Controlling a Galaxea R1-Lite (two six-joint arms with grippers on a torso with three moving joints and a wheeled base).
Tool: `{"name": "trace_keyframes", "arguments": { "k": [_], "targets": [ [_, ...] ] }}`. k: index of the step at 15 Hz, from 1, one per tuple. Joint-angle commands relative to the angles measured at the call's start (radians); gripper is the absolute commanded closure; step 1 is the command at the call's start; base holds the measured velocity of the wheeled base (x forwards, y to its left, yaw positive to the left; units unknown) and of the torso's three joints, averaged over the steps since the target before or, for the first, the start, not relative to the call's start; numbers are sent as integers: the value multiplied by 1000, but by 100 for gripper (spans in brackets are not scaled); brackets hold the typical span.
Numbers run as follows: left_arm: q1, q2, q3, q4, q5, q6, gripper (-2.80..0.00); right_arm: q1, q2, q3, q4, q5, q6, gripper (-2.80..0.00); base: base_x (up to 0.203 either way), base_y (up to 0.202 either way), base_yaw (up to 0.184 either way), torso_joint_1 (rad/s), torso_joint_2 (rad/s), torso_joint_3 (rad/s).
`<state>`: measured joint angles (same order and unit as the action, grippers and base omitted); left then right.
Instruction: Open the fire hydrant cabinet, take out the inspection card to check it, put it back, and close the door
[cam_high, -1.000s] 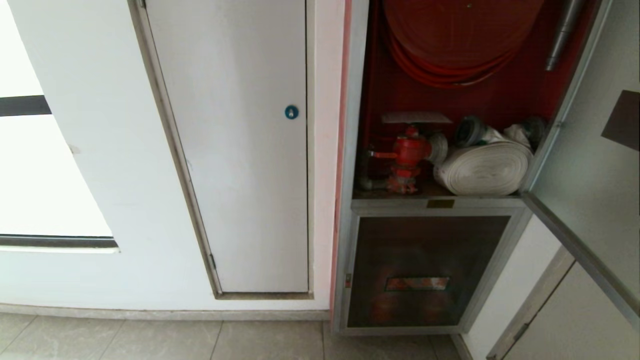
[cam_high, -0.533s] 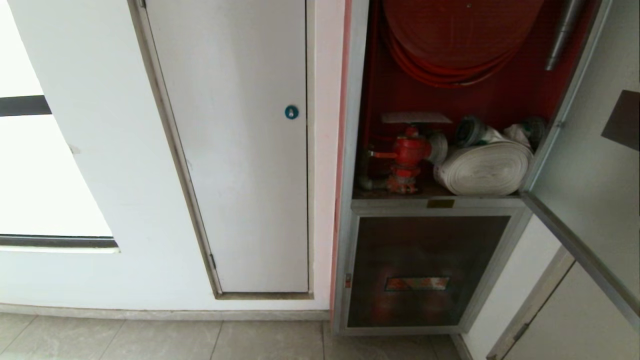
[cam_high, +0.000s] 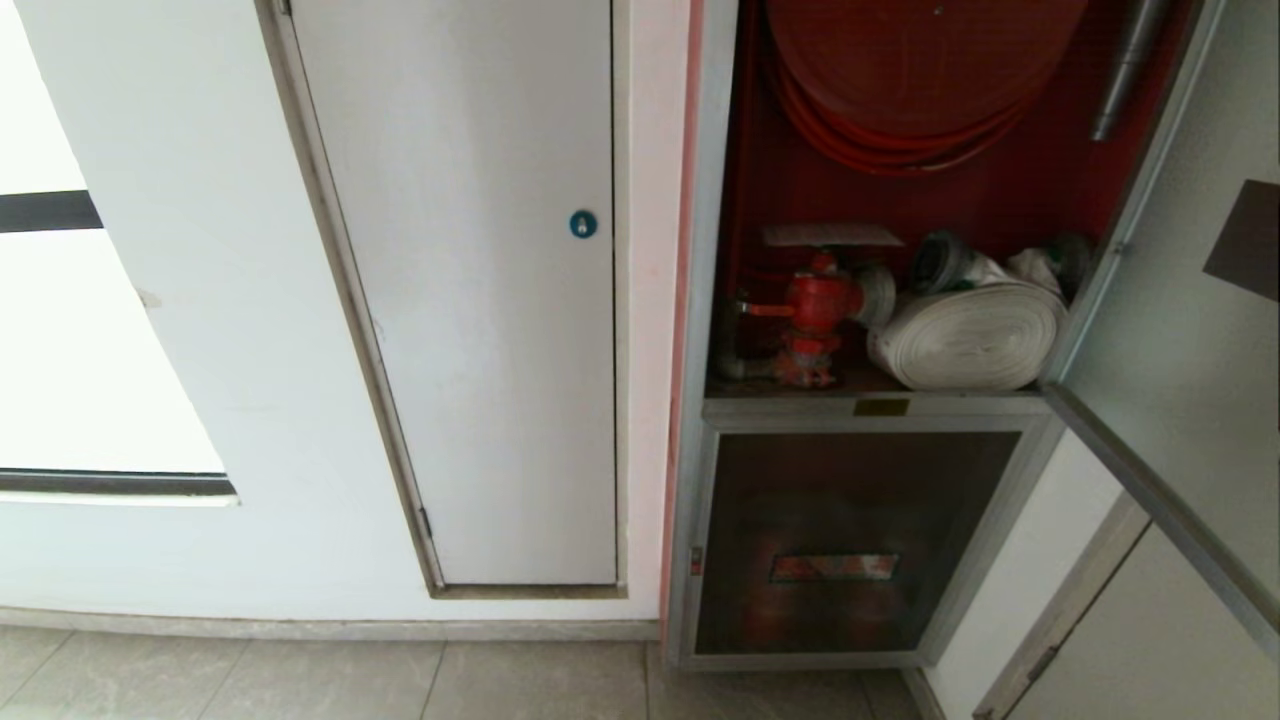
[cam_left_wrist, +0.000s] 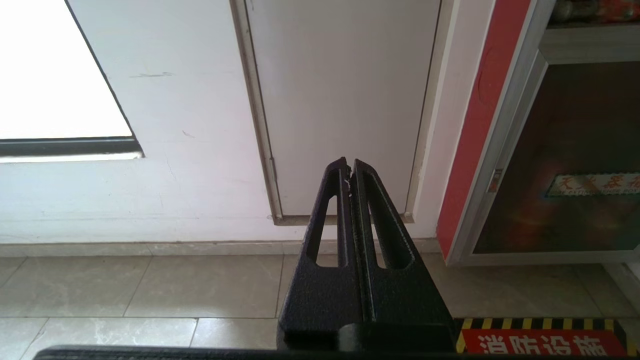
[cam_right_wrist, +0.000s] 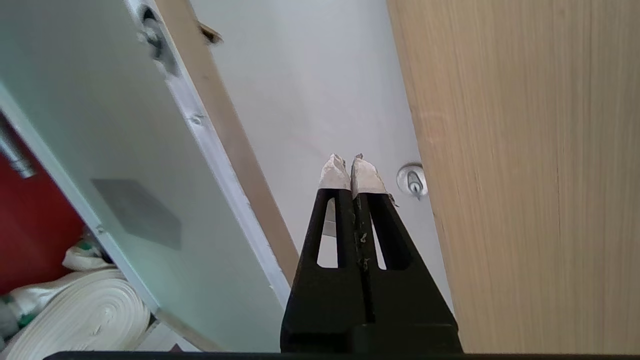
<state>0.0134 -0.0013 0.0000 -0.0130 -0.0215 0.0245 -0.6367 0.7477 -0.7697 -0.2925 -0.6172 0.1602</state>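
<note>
Head view unchanged over the last second: nothing in the scene has shifted, neither arm in frame. So no progress visible there; judged step is the door closing or the approach to it.

Cabinet (cam_high: 880, 400): silver aluminium frame, red inside. Door (cam_high: 1180, 330) stands swung open to the right, a frosted grey-green pane in a silver frame with a dark rectangular patch on it. Holds a coiled red hose reel (cam_high: 900, 90), a red valve (cam_high: 815, 310) and a flat-rolled white hose (cam_high: 965, 335) with a woven look. A pale flat sheet (cam_high: 832, 235) lies above the valve; it may be the card, but no print can be made out, so I cannot confirm it. Below, a dark glossy panel (cam_high: 850, 540) with a slot.

Right end effector (cam_right_wrist: 352, 172): closed, empty, pale-taped tips pressed together. It sits on the outer side of the open door, pointing at a white wall between the door edge and a pale wood-grain panel (cam_right_wrist: 525, 150); a small round metal fitting (cam_right_wrist: 412, 181) is just beside the tips.

Left end effector (cam_left_wrist: 349, 170): closed, empty, parked low, facing the plain white door (cam_high: 470, 300) and tiled floor (cam_left_wrist: 150, 285).

Judgement: with the card not in either end effector, what remains is pushing the door shut.
</note>
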Motion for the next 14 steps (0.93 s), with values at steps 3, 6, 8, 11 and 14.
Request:
{"name": "trace_keyframes", "arguments": {
  "k": [3, 6, 8, 11, 14],
  "targets": [
    [0, 1, 8, -1, 0, 0, 0, -199, 38, 27, -3, 167, 78, 0, 0, 0, 0, 0, 0, 0],
    [0, 1, 8, -1, 0, 0, 0, -311, 91, 31, -37, 229, 128, 0, 0, 0, 0, 0, 0, 0],
    [0, 1, 8, -1, 0, 0, 0, -401, 138, 37, -88, 283, 148, 0, 0, 0, 0, 0, 0, 0],
    [0, 1, 8, -1, 0, 0, 0, -511, 201, 52, -148, 400, 171, 0, 0, 0, 0, 0, 0, 0],
    [0, 1, 8, -1, 0, 0, 0, -526, 260, 37, -175, 514, 172, 0, 0, 0, 0, 0, 0, 0]
  ]
}}
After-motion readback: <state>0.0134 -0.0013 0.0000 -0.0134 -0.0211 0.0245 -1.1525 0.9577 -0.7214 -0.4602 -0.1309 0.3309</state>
